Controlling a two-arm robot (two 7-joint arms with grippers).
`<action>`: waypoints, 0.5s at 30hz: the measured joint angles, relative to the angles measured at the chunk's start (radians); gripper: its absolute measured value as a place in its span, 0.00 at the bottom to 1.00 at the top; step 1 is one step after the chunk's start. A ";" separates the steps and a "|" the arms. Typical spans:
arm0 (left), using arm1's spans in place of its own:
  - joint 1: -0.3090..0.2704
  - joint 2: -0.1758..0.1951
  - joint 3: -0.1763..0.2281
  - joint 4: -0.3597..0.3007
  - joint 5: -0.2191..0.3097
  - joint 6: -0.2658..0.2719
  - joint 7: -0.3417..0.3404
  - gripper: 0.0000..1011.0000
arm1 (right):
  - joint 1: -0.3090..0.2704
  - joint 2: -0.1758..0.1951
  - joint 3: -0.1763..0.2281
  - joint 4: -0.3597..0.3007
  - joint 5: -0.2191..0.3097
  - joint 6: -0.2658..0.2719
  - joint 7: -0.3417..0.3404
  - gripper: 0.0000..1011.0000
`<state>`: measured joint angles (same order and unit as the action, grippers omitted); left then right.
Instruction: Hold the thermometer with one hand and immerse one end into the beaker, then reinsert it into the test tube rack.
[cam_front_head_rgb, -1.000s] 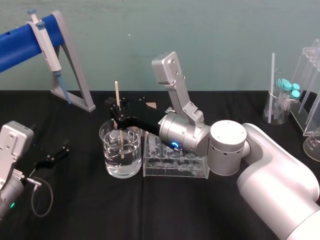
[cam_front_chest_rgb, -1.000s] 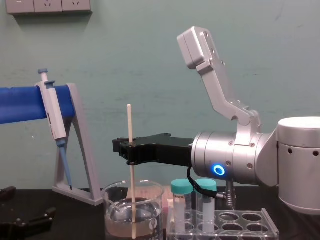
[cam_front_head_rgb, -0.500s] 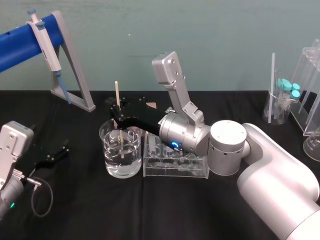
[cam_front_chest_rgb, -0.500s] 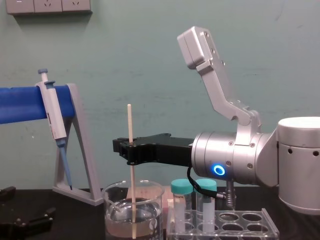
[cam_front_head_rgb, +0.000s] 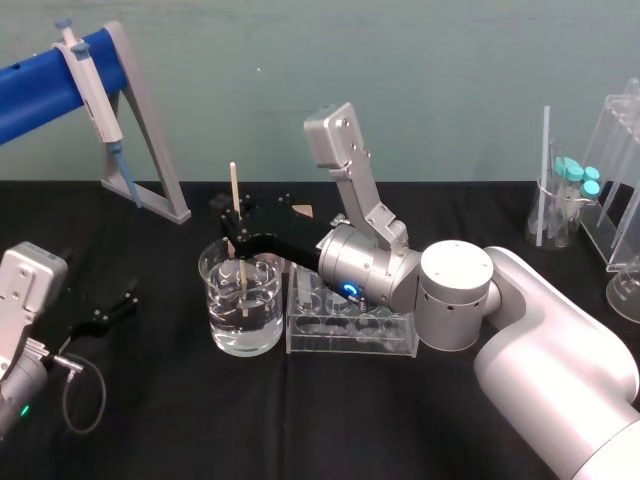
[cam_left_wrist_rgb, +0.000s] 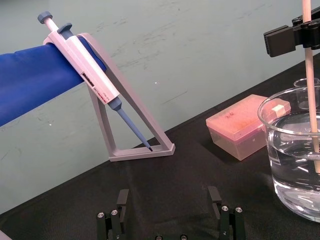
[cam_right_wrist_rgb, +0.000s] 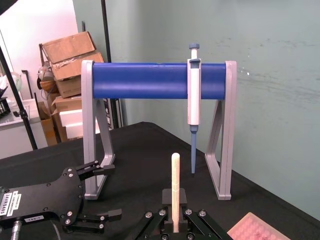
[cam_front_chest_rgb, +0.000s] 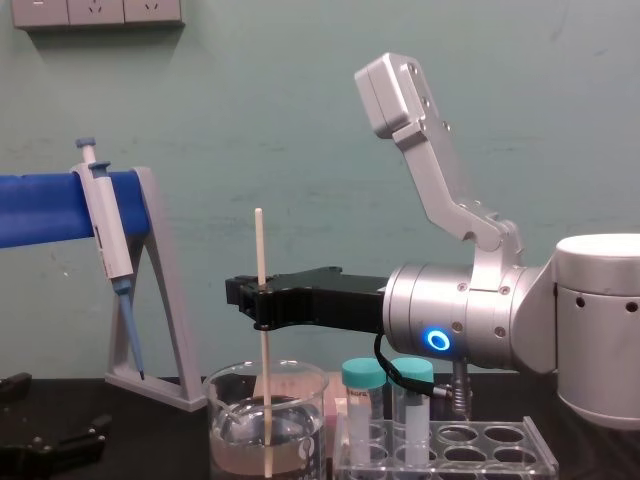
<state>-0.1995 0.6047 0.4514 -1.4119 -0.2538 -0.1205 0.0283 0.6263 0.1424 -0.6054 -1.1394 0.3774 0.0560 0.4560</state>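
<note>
One arm working: right gripper (cam_front_head_rgb: 236, 238) clamped on the thermometer (cam_front_head_rgb: 233, 190), which stands upright with its lower end dipped in the water inside the beaker (cam_front_head_rgb: 262, 325). Beaker sits just left of the rack (cam_front_head_rgb: 350, 338). Two capped tubes (cam_front_chest_rgb: 360, 400) stand in the rack. Left gripper (cam_front_head_rgb: 108, 312) parked low at far left, fingers apart, well apart from the beaker.

Beaker (cam_front_head_rgb: 262, 322): clear, glossy glass. Test tube rack (cam_front_head_rgb: 350, 340): clear glossy plastic, smooth. Thermometer (cam_front_chest_rgb: 259, 240) matt cream; right tool (cam_front_chest_rgb: 260, 298) matt black; table (cam_front_head_rgb: 300, 420) covered in matt black cloth.
</note>
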 joint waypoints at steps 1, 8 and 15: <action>0.000 0.000 0.000 0.000 0.000 0.000 0.000 0.99 | 0.000 0.000 0.000 0.000 0.000 0.000 0.000 0.05; 0.000 0.000 0.000 0.000 0.000 0.000 0.000 0.99 | 0.000 0.000 0.000 0.000 0.000 0.000 0.000 0.05; 0.000 0.000 0.000 0.000 0.000 0.000 0.000 0.99 | 0.000 0.000 0.000 0.000 0.000 0.000 0.000 0.05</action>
<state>-0.1995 0.6047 0.4514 -1.4120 -0.2539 -0.1205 0.0283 0.6263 0.1424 -0.6054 -1.1394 0.3774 0.0559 0.4560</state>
